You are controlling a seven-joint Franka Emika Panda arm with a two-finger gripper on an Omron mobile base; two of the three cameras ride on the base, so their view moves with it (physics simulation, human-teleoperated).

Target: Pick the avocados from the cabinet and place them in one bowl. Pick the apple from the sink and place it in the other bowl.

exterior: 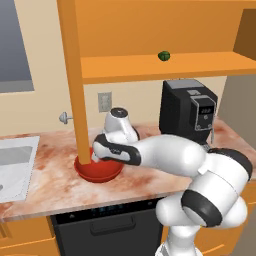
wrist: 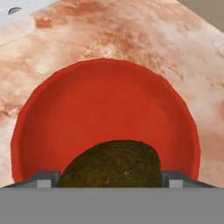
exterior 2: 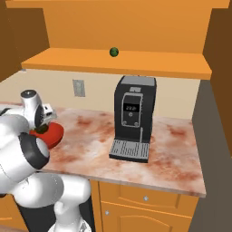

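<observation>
With its fingers clamped on the olive-brown avocado (wrist: pixel 111 164), the gripper (wrist: pixel 111 178) hangs right above the red bowl (wrist: pixel 39 118), so nothing is placed yet: the green avocado (exterior: pixel 163 55) sits on the cabinet shelf (exterior: pixel 125 67) above the bowl.

Two avocados: one olive-brown avocado (wrist: pixel 111 164) and one darker green avocado (exterior: pixel 163 56). One red bowl (wrist: pixel 105 105). One orange cabinet (exterior: pixel 150 30) with one long shelf (exterior 2: pixel 118 61) and one tall narrow door panel (exterior: pixel 74 80). One black coffee machine (exterior 2: pixel 132 118). One wall outlet (exterior: pixel 104 101). One marbled countertop (exterior 2: pixel 172 149). One sink basin edge (exterior: pixel 15 165) shows at the left. One dark dishwasher front (exterior: pixel 107 227) sits below the counter. Two round drawer knobs (exterior 2: pixel 145 198) show on the lower cabinet fronts.
</observation>
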